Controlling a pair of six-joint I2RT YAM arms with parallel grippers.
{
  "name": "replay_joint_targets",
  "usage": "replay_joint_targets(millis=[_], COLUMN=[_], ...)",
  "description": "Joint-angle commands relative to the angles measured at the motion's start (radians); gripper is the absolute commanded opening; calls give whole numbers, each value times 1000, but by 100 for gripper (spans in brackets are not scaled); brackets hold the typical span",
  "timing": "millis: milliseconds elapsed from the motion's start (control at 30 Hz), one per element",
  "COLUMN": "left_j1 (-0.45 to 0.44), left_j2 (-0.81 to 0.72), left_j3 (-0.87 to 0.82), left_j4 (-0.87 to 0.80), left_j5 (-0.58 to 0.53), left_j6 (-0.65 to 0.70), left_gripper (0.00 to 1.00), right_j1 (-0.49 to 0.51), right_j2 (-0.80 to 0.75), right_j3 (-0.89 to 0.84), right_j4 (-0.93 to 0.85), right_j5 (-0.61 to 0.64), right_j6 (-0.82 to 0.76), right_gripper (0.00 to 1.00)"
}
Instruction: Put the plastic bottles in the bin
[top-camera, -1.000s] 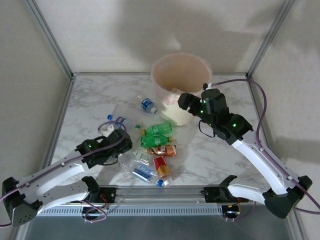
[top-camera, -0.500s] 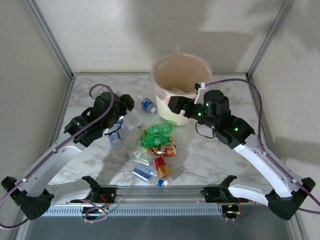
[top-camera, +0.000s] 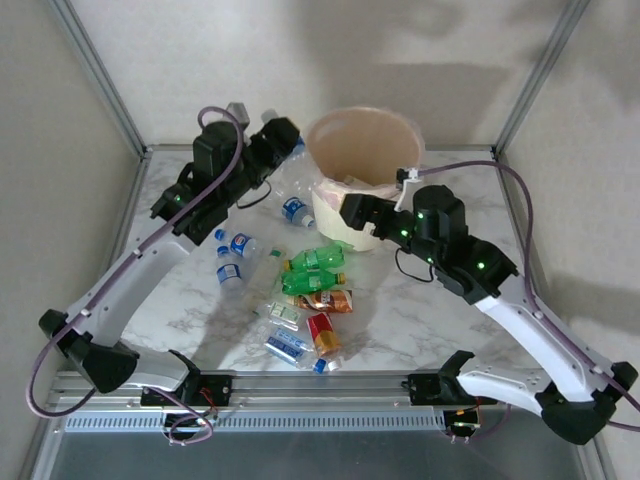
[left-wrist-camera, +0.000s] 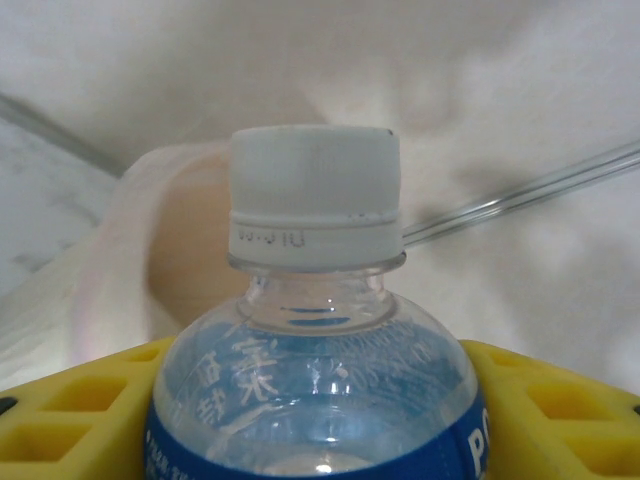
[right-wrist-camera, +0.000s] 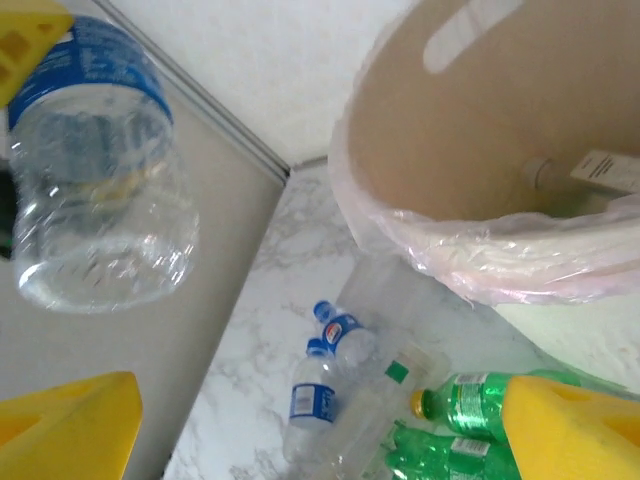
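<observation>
left pincer (top-camera: 278, 138) grips a clear, white-capped bottle (left-wrist-camera: 315, 380) — blue label, lettering cut off — left of the bin (top-camera: 362, 148); right pincer (top-camera: 350, 210) wide.

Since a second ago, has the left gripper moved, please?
Yes: the left gripper, holding a clear bottle, swung from the near-left table towards the bin.

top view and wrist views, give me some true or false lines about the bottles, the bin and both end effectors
1. The left end effector grips a clear bottle with a blue label. True.
2. That bottle's cap is blue. False: it is white.
3. The right end effector holds a green bottle. False: it is open and empty; the green bottles lie on the table.
4. The bin stands upright with a liner folded over its rim. True.
</observation>
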Motion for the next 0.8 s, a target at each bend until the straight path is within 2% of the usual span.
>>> replay_joint_targets(millis=[0,233,467,767], left_j1=[8,-1,-33,-66], left_j2=[113,318,478,570], left_j3=[117,267,488,564], left_j4=[80,120,0,-64], left_j5=[51,58,-22,-58], left_j6=[-32,-86,-43,-14], left_gripper=[55,53,53,67], right_j1=[4,4,4,5], right_j2=[-63,-107,-125,-136], right_j3=[-27,-79,-102,-144], right_j4=[-2,-78,-123,-115], right_j5=[33,32,42,54], right_j6=[27,48,56,72], right_gripper=[93,92,92,91])
